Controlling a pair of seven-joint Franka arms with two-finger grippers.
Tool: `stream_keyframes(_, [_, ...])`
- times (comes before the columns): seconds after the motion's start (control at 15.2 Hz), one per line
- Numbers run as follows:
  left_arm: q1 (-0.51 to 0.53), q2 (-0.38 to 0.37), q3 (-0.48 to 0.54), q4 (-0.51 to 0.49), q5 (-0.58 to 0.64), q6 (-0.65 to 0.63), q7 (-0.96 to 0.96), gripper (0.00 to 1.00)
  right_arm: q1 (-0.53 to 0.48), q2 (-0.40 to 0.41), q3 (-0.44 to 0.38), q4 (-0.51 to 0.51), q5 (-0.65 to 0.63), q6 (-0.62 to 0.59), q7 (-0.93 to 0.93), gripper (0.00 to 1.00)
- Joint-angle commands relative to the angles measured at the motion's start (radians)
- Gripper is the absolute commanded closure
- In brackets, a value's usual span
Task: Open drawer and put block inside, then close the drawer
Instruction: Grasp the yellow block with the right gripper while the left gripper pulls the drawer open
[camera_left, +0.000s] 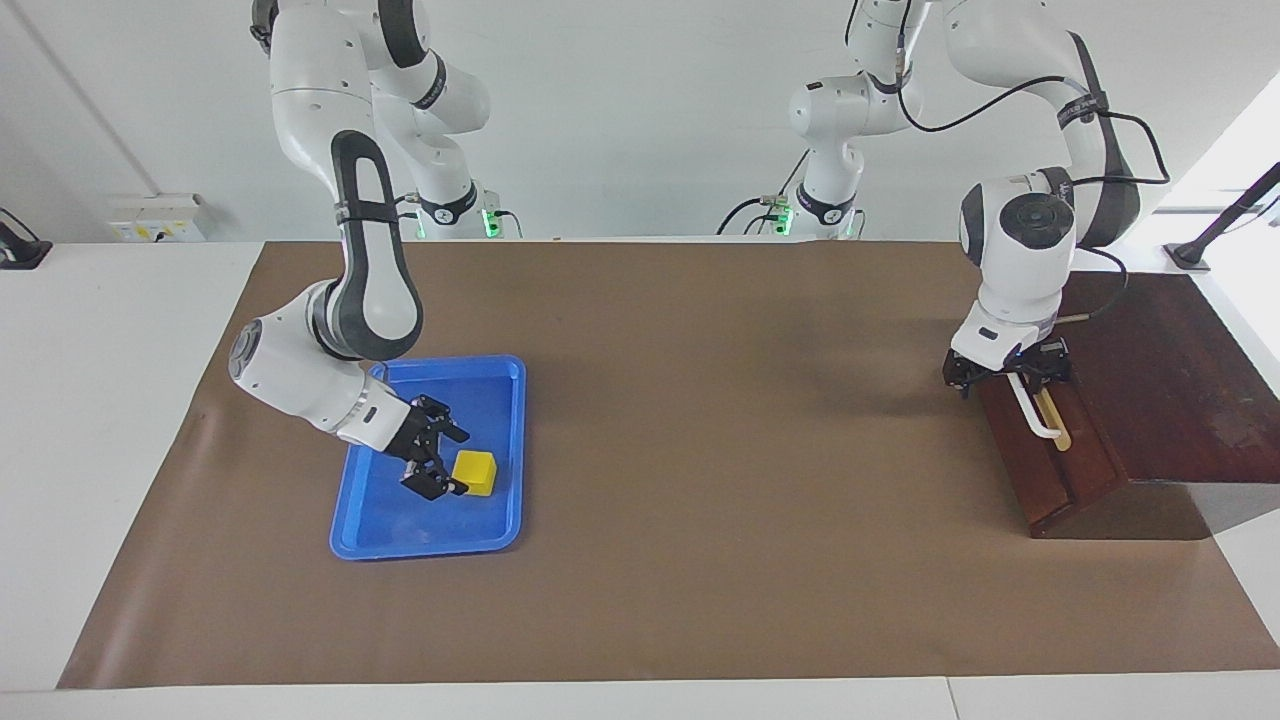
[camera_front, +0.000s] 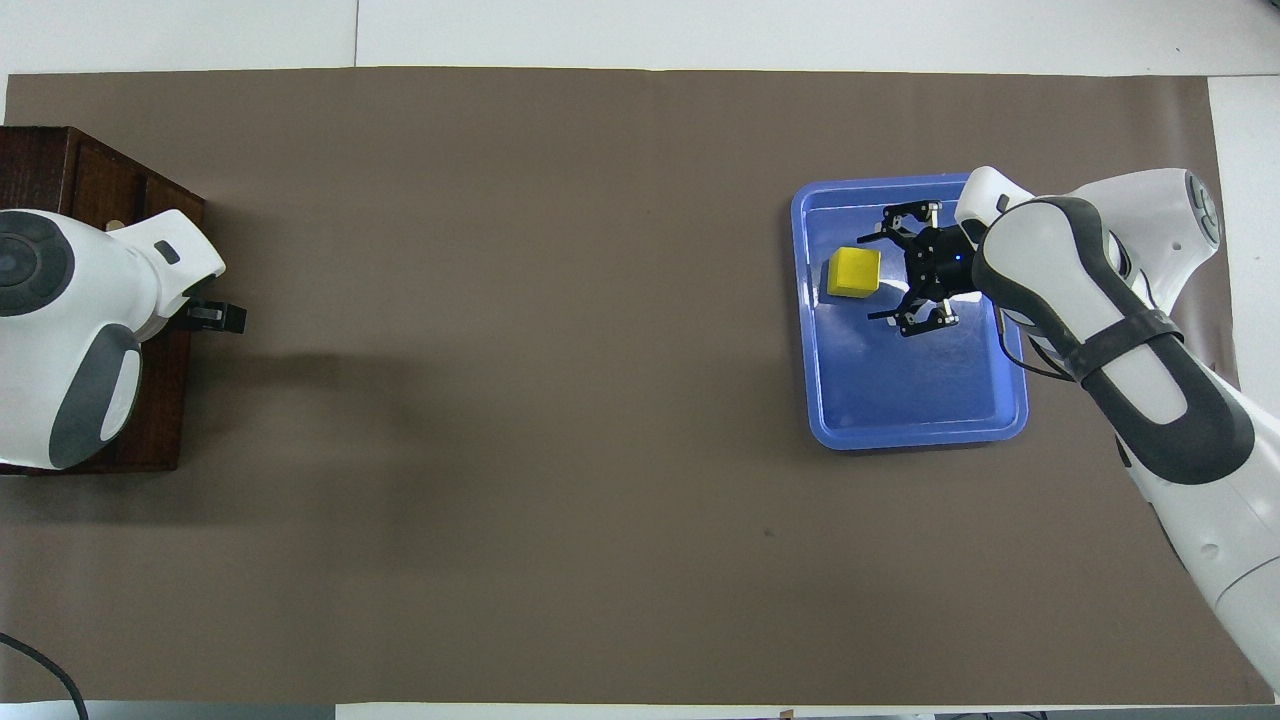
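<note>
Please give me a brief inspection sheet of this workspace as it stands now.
Surface: brown mat over a white table.
Job's things: drawer looks closed; yellow block lies in the blue tray.
Clutter: nothing seen.
Grippers: left gripper open at the drawer's white handle; right gripper open beside the block, low over the tray.
Cables: black cable along the left arm.
Surroundings: white wall, wall socket.

You have bright, even light; soft shadows on the brown mat (camera_left: 700, 450); window glare at one edge; focus sharp.
</note>
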Motion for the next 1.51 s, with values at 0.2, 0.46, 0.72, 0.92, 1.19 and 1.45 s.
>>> stream_keyframes(0.2, [-0.145,0.0,0.001,0.0,-0.023,0.003,-0.187,0.0,-0.003,-0.004,0.003,-0.017,0.031,0.021,-0.012,1.0])
stream_keyframes(0.46, [-0.18,0.002,0.0,0.01,-0.058,0.0,-0.215,0.0,-0.003,-0.004,0.003,-0.011,0.031,0.026,-0.004,1.0])
stream_keyframes(0.72, [-0.229,0.015,0.001,0.056,-0.119,-0.048,-0.22,0.0,-0.009,-0.01,0.003,0.017,0.03,-0.017,0.008,1.0])
stream_keyframes(0.92, [-0.241,0.015,0.001,0.061,-0.135,-0.053,-0.253,0.0,-0.02,0.001,0.001,0.11,0.016,-0.159,0.103,1.0])
stream_keyframes(1.19, [-0.257,0.017,0.001,0.063,-0.136,-0.051,-0.258,0.0,0.002,-0.012,0.001,0.18,0.014,-0.267,0.192,1.0])
stream_keyframes(1.45, [-0.269,0.019,0.001,0.072,-0.144,-0.065,-0.283,0.0,0.098,-0.044,0.001,0.221,0.011,-0.287,0.376,1.0])
